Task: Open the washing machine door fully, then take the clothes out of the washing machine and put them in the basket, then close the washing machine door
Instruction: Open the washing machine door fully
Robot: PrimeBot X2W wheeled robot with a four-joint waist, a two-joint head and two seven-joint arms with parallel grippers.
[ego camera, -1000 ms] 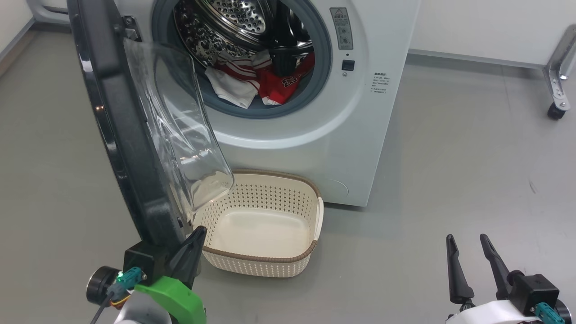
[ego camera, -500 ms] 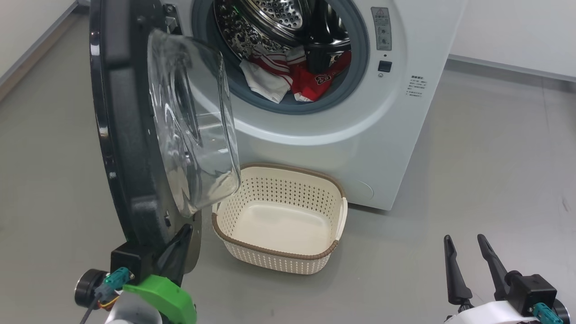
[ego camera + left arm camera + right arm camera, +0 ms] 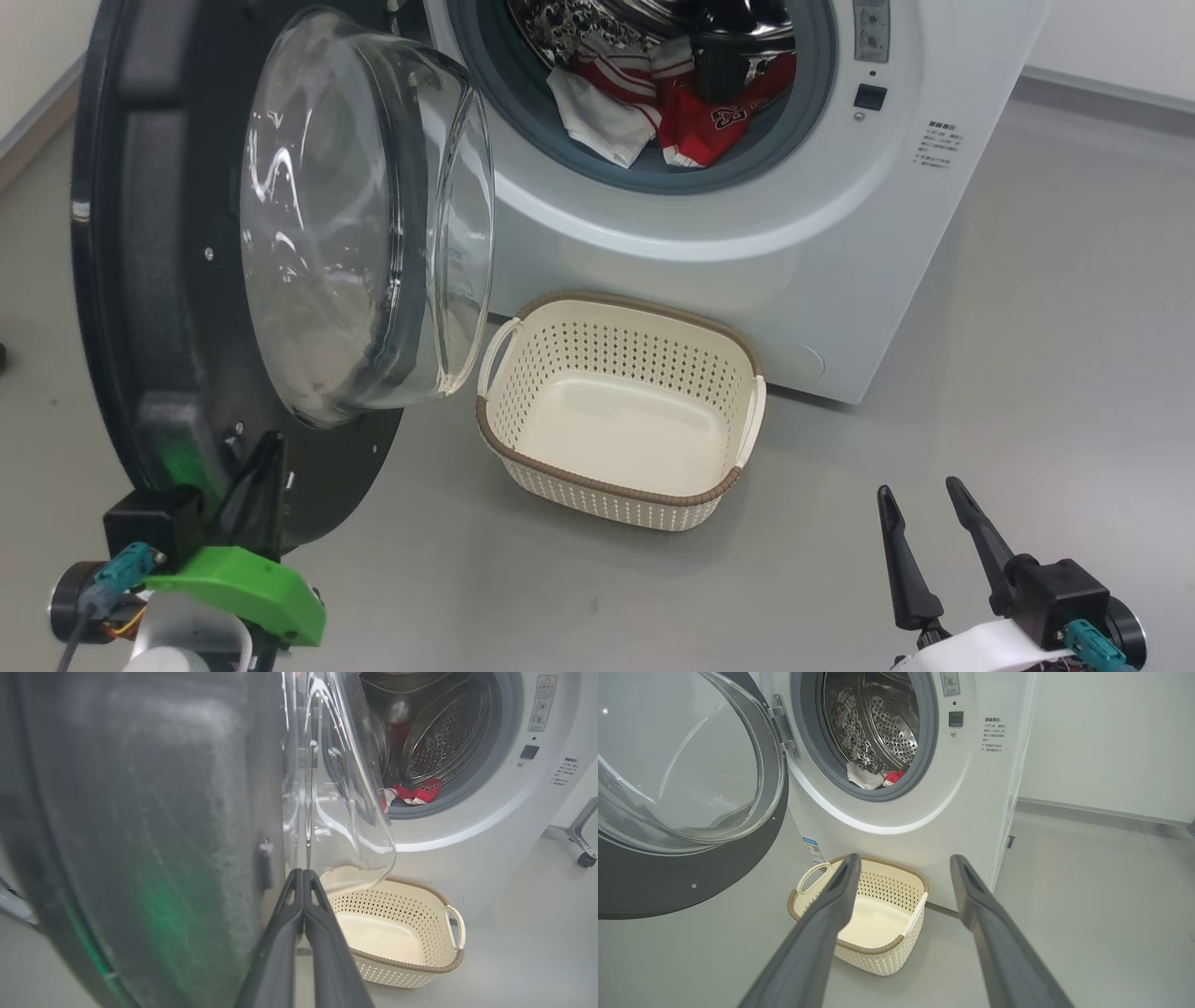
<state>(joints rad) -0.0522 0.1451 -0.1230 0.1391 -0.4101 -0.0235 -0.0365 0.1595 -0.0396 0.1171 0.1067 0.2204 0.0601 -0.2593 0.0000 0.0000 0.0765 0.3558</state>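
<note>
Clothes (image 3: 672, 121) lie bunched low at the front of the perforated steel drum (image 3: 887, 728), spilling onto the grey rubber seal (image 3: 523, 121) of the washing machine (image 3: 728, 280): a red jersey with white panels, tangled with white cloth striped in red. They look soft, limp and light. The jersey fabric is probably slick, so a shallow pinch could slide off, and a deep bite on a thick fold should hold better. The white fold hanging nearest the seal's lip seems the easiest place to take hold. Because the pieces are tangled, one pull may bring out both, trailing over the seal. The washing machine door (image 3: 140, 280) stands swung wide on the robot's left, its clear glass bowl (image 3: 355, 215) bulging toward the opening; it looks stiff and heavy. The left gripper (image 3: 302, 877) has its fingers pressed flat together with nothing between them, tips at the door's lower inner rim. Contact there cannot be confirmed. The right gripper (image 3: 917, 490) hangs low with its jaws spread wide and empty, well apart from the drum. The cream basket (image 3: 607, 485) sits empty on the floor just below the opening.
</note>
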